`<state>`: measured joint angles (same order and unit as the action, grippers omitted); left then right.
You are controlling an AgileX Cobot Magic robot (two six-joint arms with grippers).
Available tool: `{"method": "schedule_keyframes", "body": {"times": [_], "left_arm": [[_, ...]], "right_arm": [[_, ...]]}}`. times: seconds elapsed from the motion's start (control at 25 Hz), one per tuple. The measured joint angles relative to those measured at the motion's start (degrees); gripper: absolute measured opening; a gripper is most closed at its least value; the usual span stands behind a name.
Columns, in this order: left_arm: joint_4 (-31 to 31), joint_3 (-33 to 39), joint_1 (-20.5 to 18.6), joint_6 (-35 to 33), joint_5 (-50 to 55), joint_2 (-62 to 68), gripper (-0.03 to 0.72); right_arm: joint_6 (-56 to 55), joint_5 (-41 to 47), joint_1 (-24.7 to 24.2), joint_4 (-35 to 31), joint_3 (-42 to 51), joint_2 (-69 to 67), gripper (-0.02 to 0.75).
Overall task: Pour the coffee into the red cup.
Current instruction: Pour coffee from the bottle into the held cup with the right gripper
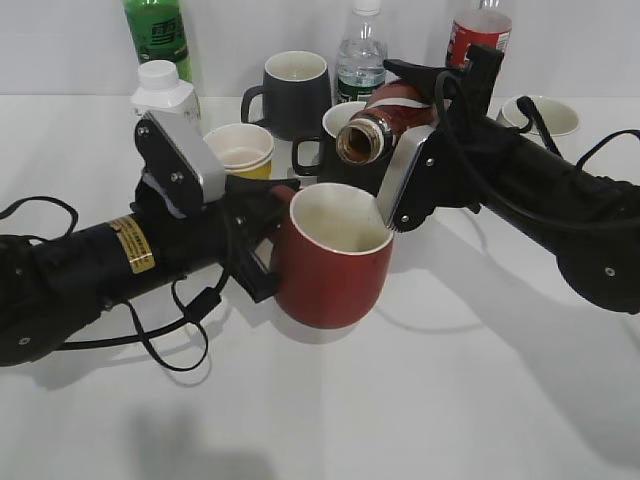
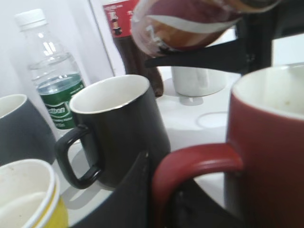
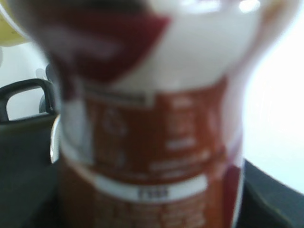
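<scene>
- I had the right gripper pinching the coffee bottle, which hung tipped nearly on its side, open mouth facing forward and a little down, just above the far rim of the red cup
- The left gripper sat at the cup's handle; one finger showed on either side of the loop in the left wrist view, and it was clamped on the handle
- The cup was held up off the table, tipped a little, its pale inside looking empty; I saw no stream leaving the bottle
- My worry was aim: the mouth looked to hang close to the rim rather than over the middle, so more tilt might have sent coffee down the outside wall
- A black mug and a yellow paper cup stood just behind, near enough to catch a stray splash
- If the handle hold was loose, a nudge from the bottle could have turned the cup
- The right wrist view was filled by the blurred label, no help for aiming
</scene>
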<state>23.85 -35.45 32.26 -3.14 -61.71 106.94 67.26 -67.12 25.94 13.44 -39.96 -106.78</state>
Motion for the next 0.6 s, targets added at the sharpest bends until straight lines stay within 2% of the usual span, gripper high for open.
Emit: {"method": "schedule_keyframes", "body": {"times": [0.6], "left_arm": [[-1.2, 0.0, 0.0, -0.9, 0.3, 0.0, 0.045]], "right_arm": [[1.9, -0.1, 0.0, 1.1, 0.0, 0.0, 0.503]]}}
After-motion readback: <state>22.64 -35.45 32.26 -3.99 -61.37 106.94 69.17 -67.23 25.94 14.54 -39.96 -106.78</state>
